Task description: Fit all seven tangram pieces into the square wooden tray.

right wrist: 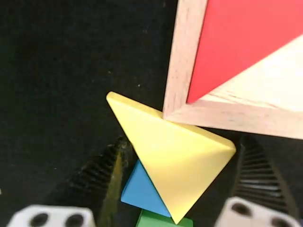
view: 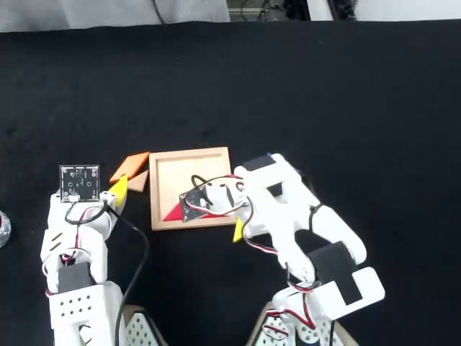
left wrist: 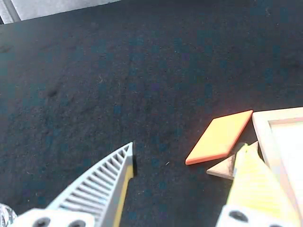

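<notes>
At the tray's (view: 227, 162) near right corner, the right tool (right wrist: 184, 146) straddles the yellow triangle (right wrist: 175, 165). One edge of the piece touches the rim's corner from outside. I cannot tell whether the tool pinches the piece or only brackets it. My guess is that the piece sits there to be lifted over the rim onto the bare floor beside the red triangle (right wrist: 236, 42), which lies flat inside along the near rim.

A blue piece (right wrist: 139, 191) and a green piece (right wrist: 158, 221) peek out from under the yellow triangle, so it lies on them or rides above them. They may get dragged along if it is pushed rather than raised. The rim itself is the main obstacle.

Left of the tray, the left tool (left wrist: 188, 146) is spread and empty, low over the black bench (view: 324, 94). It is probably parked there to stay out of the right arm's way. Just beyond it lie the orange piece (left wrist: 220, 136) and a tan triangle (left wrist: 223, 168), close together beside the tray's left rim and not yet placed.
</notes>
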Tool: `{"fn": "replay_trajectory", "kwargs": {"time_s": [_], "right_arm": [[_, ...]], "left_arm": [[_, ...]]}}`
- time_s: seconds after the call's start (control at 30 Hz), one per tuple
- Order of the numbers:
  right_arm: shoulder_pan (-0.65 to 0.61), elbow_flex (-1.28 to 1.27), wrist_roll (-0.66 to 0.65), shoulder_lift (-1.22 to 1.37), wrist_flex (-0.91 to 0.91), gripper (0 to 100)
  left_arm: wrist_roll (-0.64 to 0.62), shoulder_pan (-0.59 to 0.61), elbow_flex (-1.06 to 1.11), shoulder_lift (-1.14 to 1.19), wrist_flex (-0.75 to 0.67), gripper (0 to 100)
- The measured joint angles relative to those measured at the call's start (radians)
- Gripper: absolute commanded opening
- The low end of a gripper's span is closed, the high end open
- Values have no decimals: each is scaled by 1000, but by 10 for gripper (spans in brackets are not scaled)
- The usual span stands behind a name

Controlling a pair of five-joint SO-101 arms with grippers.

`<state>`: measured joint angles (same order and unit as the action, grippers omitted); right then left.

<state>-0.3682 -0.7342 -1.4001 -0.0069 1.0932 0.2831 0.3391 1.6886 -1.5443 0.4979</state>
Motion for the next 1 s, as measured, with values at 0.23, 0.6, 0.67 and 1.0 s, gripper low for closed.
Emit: {"fn": "replay_trajectory", "kwargs": {"time_s": [0.23, 0.6, 0.67, 1.0], "right_arm": [[0, 0, 0, 0, -2, 346], [5, 0, 0, 0, -2, 346], [8, 0, 0, 0, -2, 345], [18, 20, 0, 0, -23, 142]], "left_arm": [[0, 0, 0, 0, 0, 328], [0, 0, 0, 0, 0, 328], [0, 0, 0, 0, 0, 328], [0, 0, 0, 0, 0, 328]]}}
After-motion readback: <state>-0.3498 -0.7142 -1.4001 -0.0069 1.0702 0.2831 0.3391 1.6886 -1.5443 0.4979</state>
